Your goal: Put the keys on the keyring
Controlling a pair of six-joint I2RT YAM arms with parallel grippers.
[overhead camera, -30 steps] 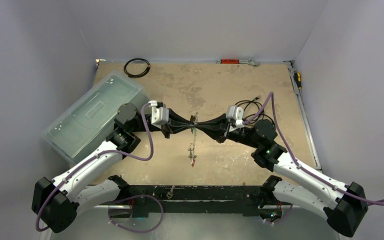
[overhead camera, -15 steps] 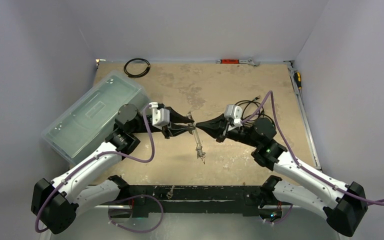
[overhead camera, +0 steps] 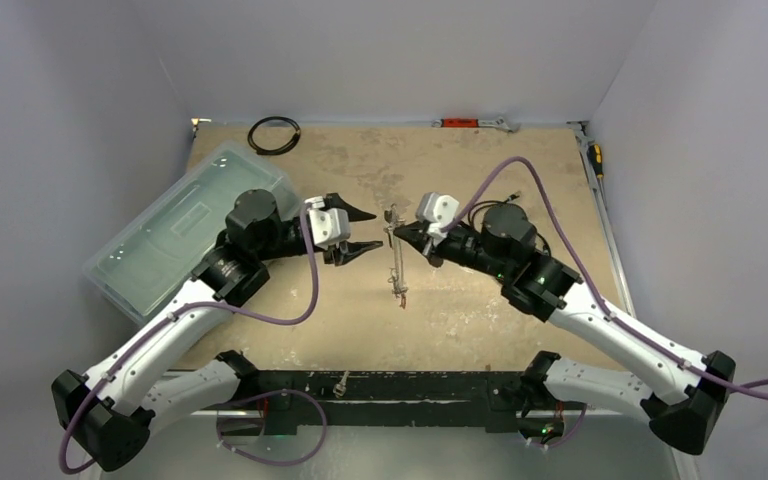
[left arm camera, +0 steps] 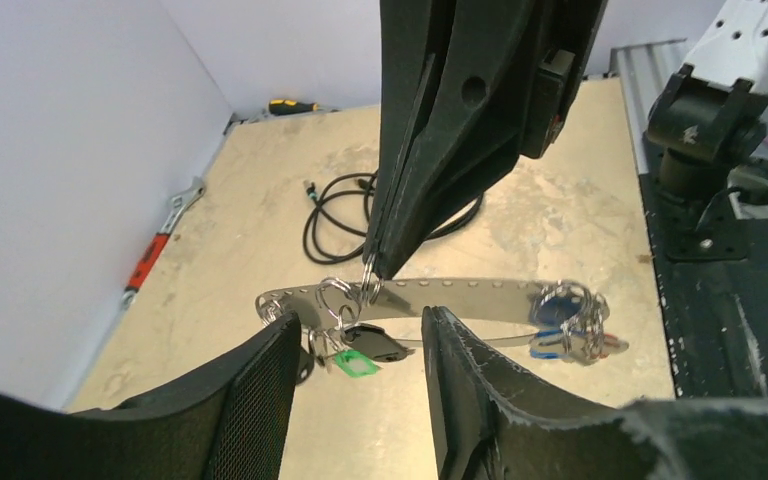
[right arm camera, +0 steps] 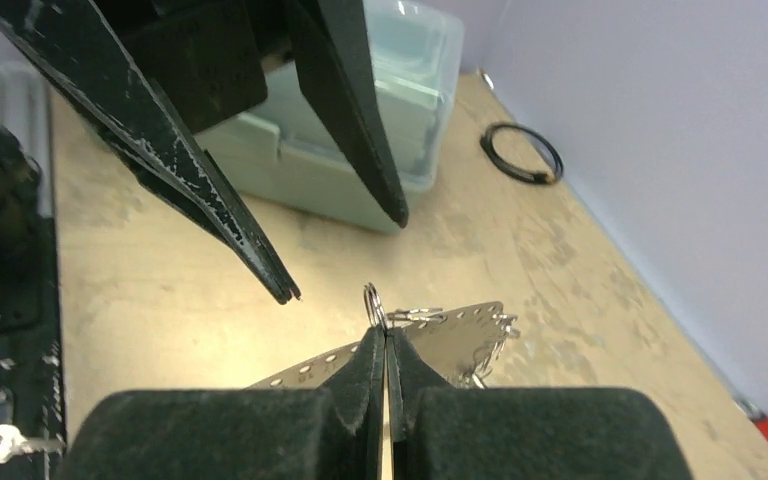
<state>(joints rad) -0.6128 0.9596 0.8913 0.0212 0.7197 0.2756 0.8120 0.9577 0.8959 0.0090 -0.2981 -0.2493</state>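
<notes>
The right pincer (overhead camera: 401, 232) is pinched shut on just 1 thin edge of the keyring (overhead camera: 394, 262), which hangs above the desk (overhead camera: 480, 170) with keys (overhead camera: 400, 296) dangling, the left pincer (overhead camera: 374, 230) open beside it, so I reckon their weight could twist it loose.
</notes>
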